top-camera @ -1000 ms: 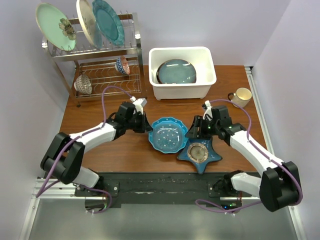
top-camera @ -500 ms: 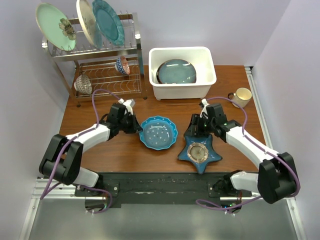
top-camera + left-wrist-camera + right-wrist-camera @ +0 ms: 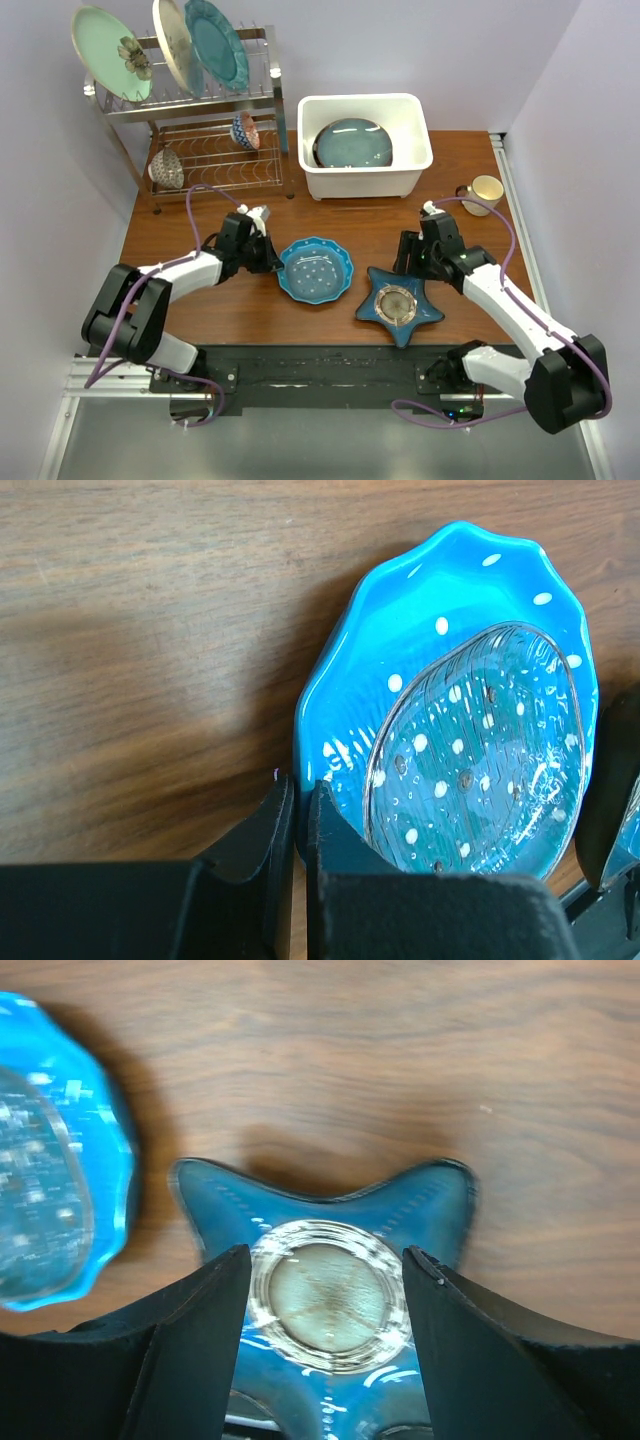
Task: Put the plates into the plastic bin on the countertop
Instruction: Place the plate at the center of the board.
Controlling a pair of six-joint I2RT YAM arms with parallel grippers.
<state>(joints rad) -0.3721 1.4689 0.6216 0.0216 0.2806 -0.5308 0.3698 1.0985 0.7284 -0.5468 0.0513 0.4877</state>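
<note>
The left claw [image 3: 275, 258] is pinched shut on the left rim of the blue scalloped plate [image 3: 316, 270]; in its wrist view the fingers [image 3: 255, 845] bite the plate's edge at lower centre, with the dish running away to the upper right. The plate sits left of centre on the countertop [image 3: 200, 225] in the overhead view — whether its far edge is off the wood I cannot tell.

The plastic bin [image 3: 365, 182] lies up and to the right of that grip, so the plate's body already points roughly toward it; the carry looks short, up over the bin's near wall. A dark round plate [image 3: 350, 143] lies flat inside, so the blue one would likely land on top of it.

The right claw [image 3: 403, 258] is spread wide and holds nothing; it hovers by the upper arm of the star-shaped plate [image 3: 398, 303], which is nearer this arm.

Room for moving: the star plate lies just right of the blue one, so a straight lift seems safer than a slide; the wire rack [image 3: 210, 150] stands close to the bin's left side — open wood in front.
</note>
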